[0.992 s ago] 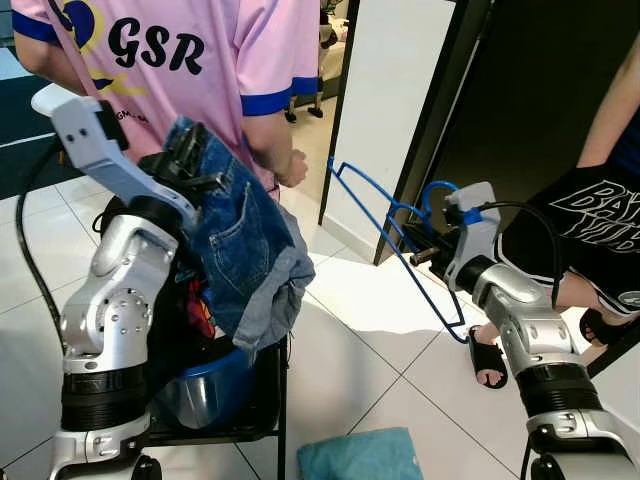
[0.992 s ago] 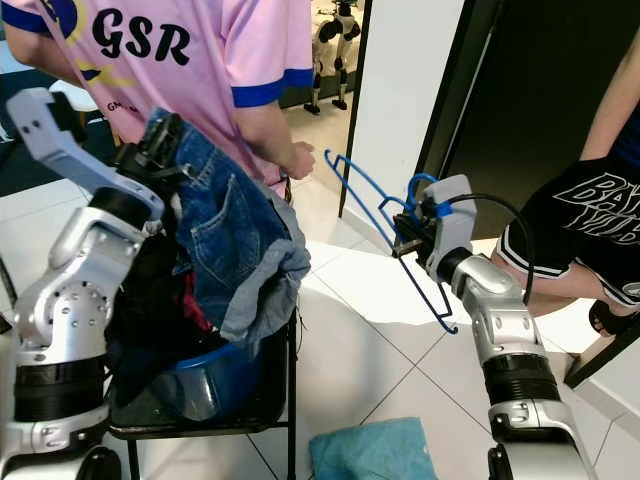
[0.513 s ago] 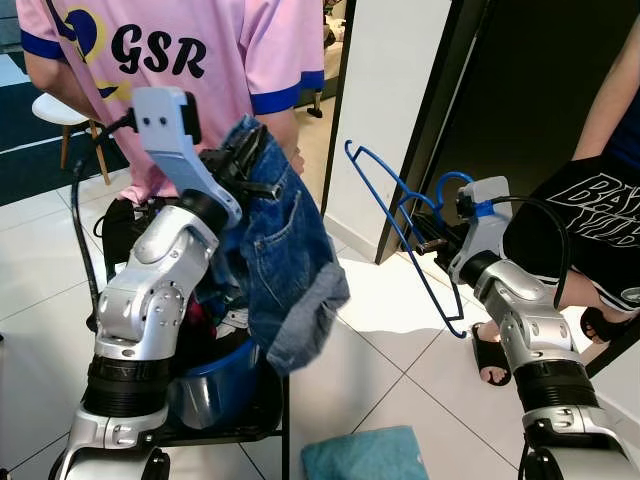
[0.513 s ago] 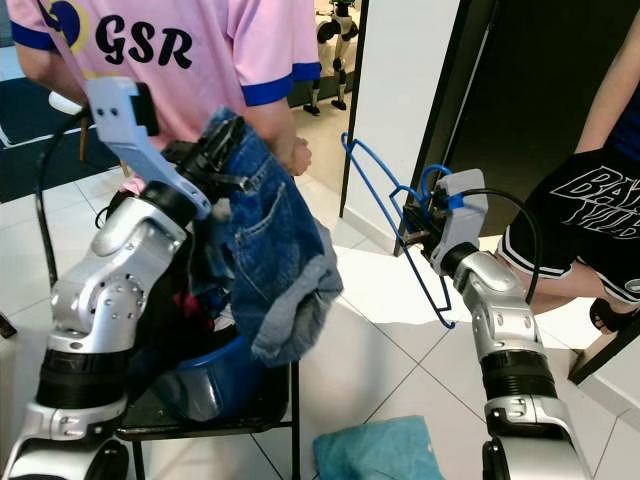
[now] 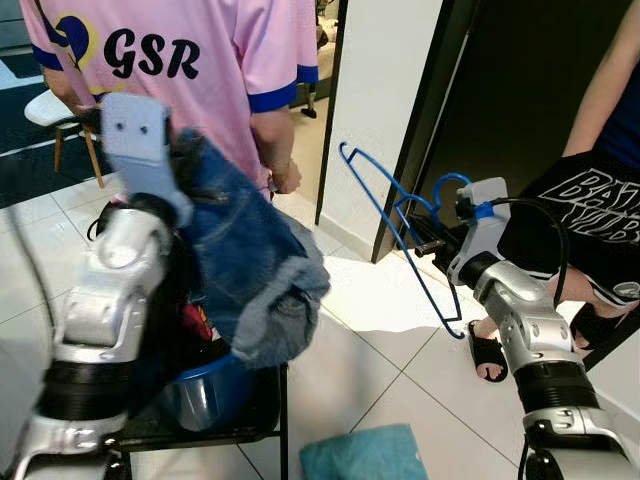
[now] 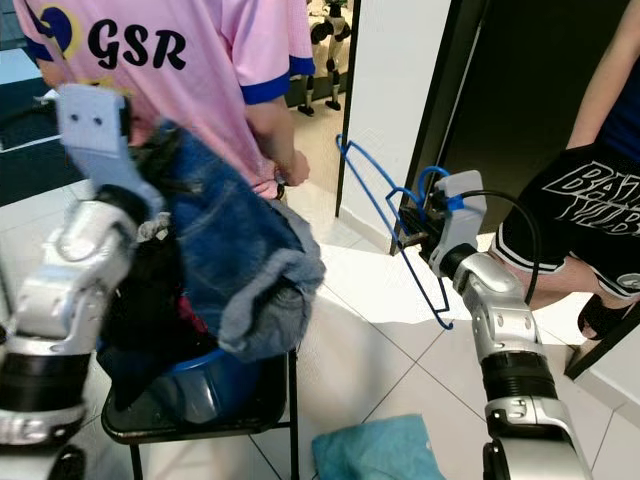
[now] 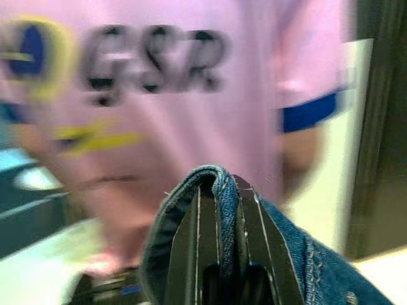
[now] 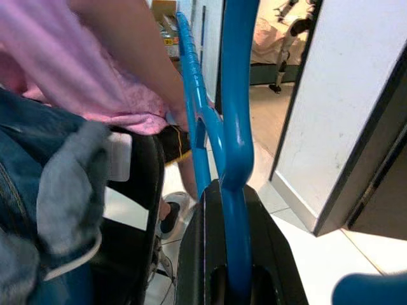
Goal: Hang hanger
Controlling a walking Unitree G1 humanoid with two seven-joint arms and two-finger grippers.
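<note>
- The left pincer shows only its finger ends; denim shorts wrap around them.
- Beyond it, the person's pink shirt is blurred.
- Below the shorts, the blue basin is mostly covered.

We see a white tiled floor carrying a black chair, on whose seat a blue basin sits, holding dark clothes. A teal cloth lies on the tiles just beside the chair. A black sandal rests farther right.
</note>
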